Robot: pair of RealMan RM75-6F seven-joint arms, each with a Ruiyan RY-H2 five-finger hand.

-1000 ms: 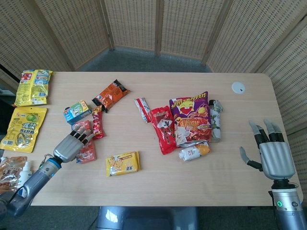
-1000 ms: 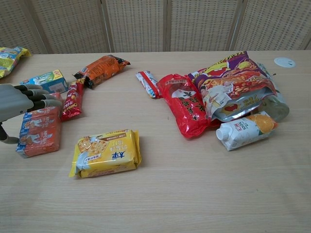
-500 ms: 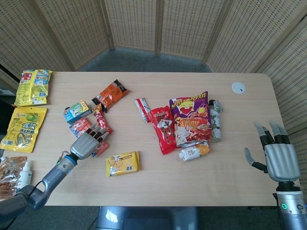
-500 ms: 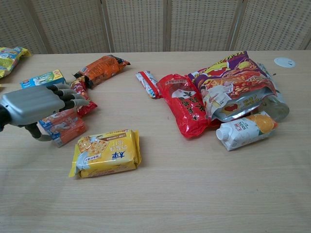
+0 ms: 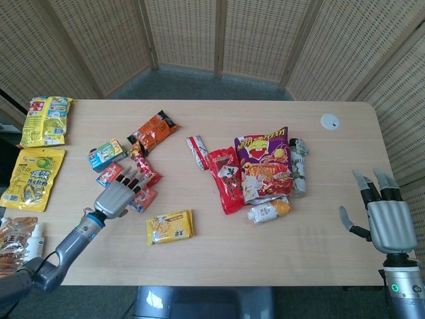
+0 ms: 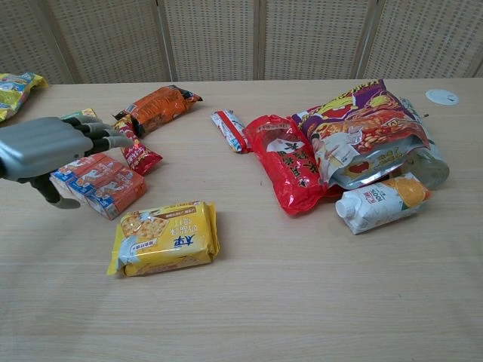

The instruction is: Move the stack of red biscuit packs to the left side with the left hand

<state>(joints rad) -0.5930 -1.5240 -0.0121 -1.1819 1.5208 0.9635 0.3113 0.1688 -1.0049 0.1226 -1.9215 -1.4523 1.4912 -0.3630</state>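
Note:
The stack of red biscuit packs (image 5: 142, 198) (image 6: 104, 182) lies slanted on the table, left of centre. My left hand (image 5: 117, 197) (image 6: 41, 146) is over its near-left part, fingers stretched across the top and thumb hanging down beside the stack's left end. I see no closed grip on the packs. The palm hides the middle of the stack in the head view. Off the table's right edge, my right hand (image 5: 385, 214) is raised with its fingers spread and holds nothing; the chest view does not show it.
A yellow cracker pack (image 5: 170, 226) (image 6: 166, 236) lies just right of the stack. Beyond it are a red stick snack (image 6: 138, 151), a blue-green box (image 5: 107, 154) and an orange pack (image 5: 153, 131). Yellow bags (image 5: 32, 178) line the left edge. More snacks (image 5: 264, 159) pile at centre right.
My left hand came right over the stack, then drew back slightly. The stack has turned from upright to slanted and slid a little away from me. The right hand barely moved.

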